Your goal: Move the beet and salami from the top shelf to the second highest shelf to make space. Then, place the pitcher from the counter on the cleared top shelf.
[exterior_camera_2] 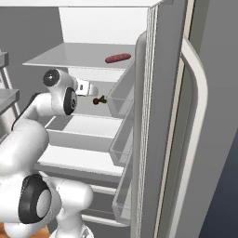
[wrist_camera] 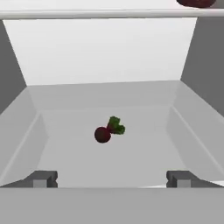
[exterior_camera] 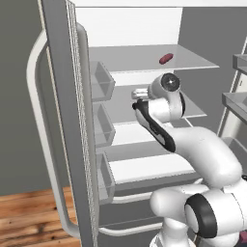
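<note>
Beet lies on the second shelf, centre of the hand view, clear of the gripper, whose fingers stand wide apart and empty. Salami rests on the top shelf, upper middle of the right base view. Judged light, firm and smooth, the salami is liable to roll; best taken across its narrow middle. Pitcher not sighted.

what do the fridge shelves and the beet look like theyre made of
The flat pale grey fridge shelves look like smooth matte plastic or frosted glass; thin even slabs with no wire grid, so either is possible. The small round dark maroon beet reads as a dull-skinned root vegetable, with a crinkled green leafy tuft on top.
</note>
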Available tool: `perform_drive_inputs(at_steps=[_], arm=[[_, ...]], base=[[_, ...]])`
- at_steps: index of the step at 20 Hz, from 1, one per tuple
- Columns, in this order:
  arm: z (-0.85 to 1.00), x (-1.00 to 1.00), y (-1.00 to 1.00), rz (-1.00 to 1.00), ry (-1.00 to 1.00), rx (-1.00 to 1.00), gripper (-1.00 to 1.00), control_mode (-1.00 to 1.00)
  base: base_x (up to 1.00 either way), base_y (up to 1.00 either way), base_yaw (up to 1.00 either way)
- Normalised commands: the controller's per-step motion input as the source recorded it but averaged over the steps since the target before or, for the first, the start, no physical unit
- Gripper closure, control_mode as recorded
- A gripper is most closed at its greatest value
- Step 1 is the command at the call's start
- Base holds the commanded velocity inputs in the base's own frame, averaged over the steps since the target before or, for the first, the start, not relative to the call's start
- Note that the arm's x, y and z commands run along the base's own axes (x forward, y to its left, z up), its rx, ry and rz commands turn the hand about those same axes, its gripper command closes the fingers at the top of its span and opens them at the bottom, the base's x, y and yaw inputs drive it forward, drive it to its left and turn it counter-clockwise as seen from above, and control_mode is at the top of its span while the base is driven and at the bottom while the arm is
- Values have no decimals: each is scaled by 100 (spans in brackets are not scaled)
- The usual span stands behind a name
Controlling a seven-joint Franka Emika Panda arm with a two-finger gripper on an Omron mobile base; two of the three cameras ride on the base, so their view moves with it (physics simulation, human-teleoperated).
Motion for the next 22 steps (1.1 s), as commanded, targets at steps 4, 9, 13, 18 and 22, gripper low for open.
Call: perform_drive_inputs(at_steps=[4, 9, 13, 18, 22], arm=[[92, -35, -1, -11, -10, 0, -100, -100], [96, -13, -14, -13, -5, 0, -100, -100], [77, 0, -26, -11, 0, 1, -100, -100], [34, 17, -44, -8, 7, 3, -100, -100], [4, 40, -49, -5, 13, 2, -100, -100]], base=[[0, 0, 0], [0, 0, 0], [0, 0, 0], [0, 0, 0], [0, 0, 0]])
